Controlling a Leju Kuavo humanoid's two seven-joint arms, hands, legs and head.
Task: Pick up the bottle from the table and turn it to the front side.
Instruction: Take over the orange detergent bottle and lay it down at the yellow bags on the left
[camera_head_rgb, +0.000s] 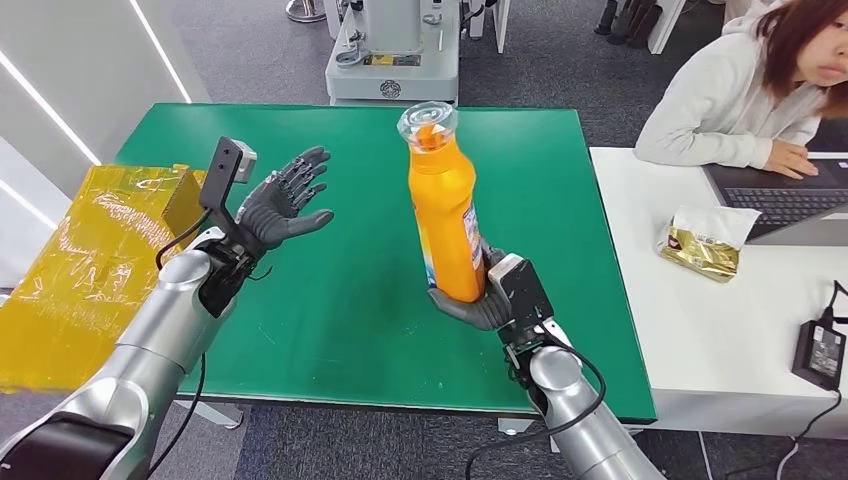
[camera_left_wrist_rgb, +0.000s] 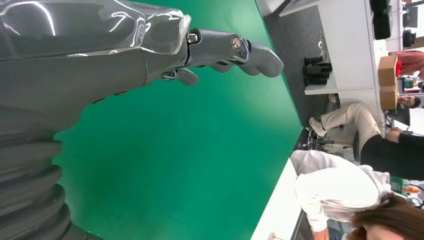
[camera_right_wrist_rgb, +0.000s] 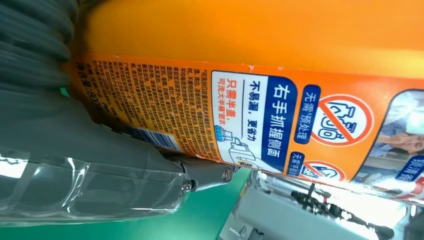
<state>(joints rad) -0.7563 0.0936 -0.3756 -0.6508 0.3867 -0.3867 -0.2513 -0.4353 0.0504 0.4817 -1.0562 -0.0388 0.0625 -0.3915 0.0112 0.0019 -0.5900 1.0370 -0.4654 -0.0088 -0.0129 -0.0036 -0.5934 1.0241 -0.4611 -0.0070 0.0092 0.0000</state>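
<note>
Right hand (camera_head_rgb: 478, 305) gripping the orange bottle (camera_head_rgb: 445, 205) near its base, upright above the green worktop (camera_head_rgb: 350, 300), label seemingly toward its fingers, left hand (camera_head_rgb: 285, 200) spread open well apart

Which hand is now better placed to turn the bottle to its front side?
The right hand: it already grips the orange bottle upright above the green table. The left hand is open and apart from it.

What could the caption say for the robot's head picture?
Robot's right hand holds an orange bottle upright above the green table, left hand open beside it.
</note>
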